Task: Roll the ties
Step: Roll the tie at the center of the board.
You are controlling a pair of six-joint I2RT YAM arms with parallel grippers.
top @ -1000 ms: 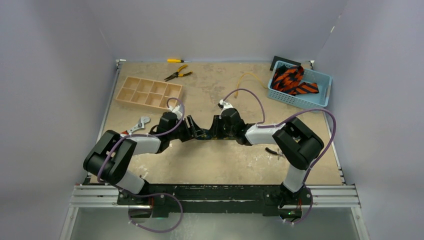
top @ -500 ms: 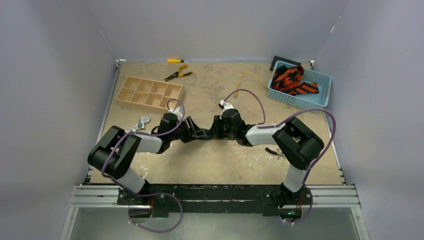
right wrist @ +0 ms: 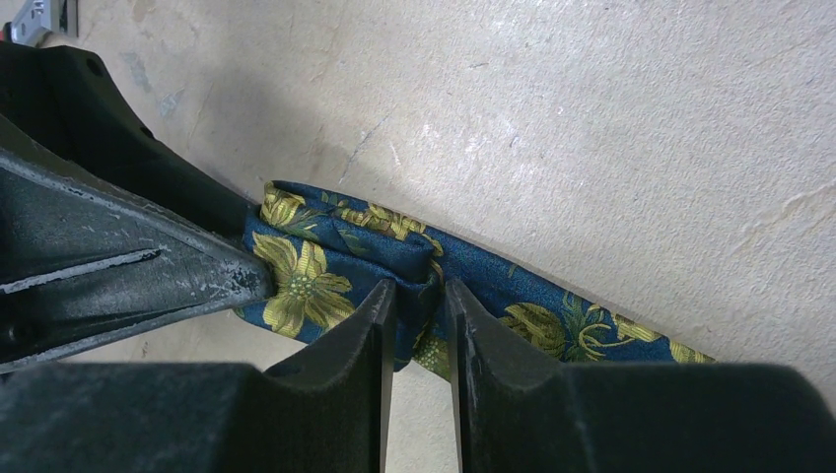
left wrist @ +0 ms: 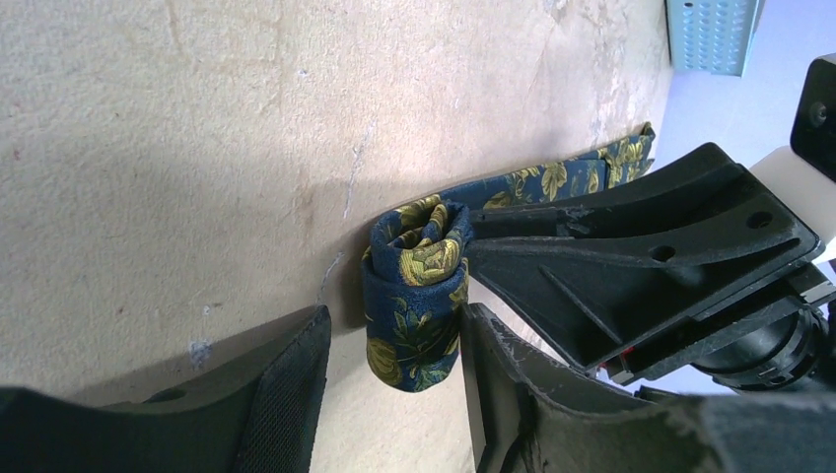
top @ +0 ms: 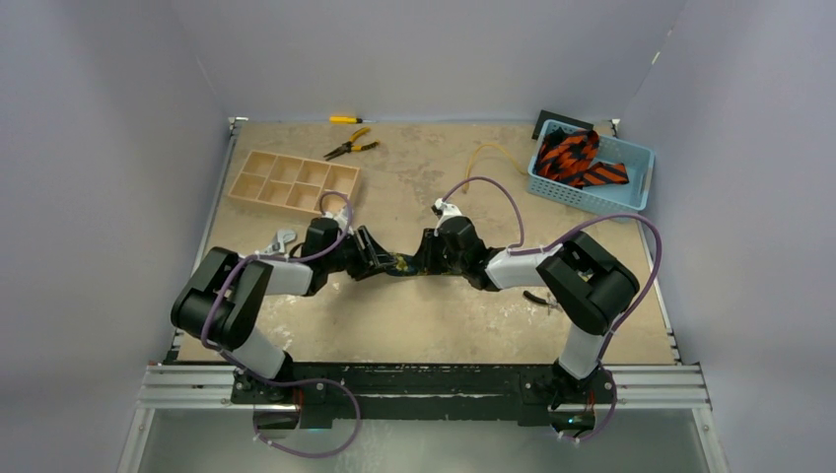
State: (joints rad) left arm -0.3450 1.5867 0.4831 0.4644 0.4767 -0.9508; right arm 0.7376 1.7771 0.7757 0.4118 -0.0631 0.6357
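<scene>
Navy fabric of the half-rolled tie (right wrist: 306,276) is pinched by the right gripper (right wrist: 419,296) at mid-table, with the left gripper (left wrist: 389,335) spread around the roll. Bare table (top: 424,325) is seen on the near side; orange-red ties (top: 572,158) are held in a basket (top: 587,197) at the far right edge.

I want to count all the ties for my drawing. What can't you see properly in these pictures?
- Right wrist view: the blue tie slips behind the right gripper, so its full length is hidden.
- Top view: the left gripper and right gripper cover the roll, which is too small anyway.
- Top view: the striped ties in the basket are tangled and small; no sure count.
</scene>
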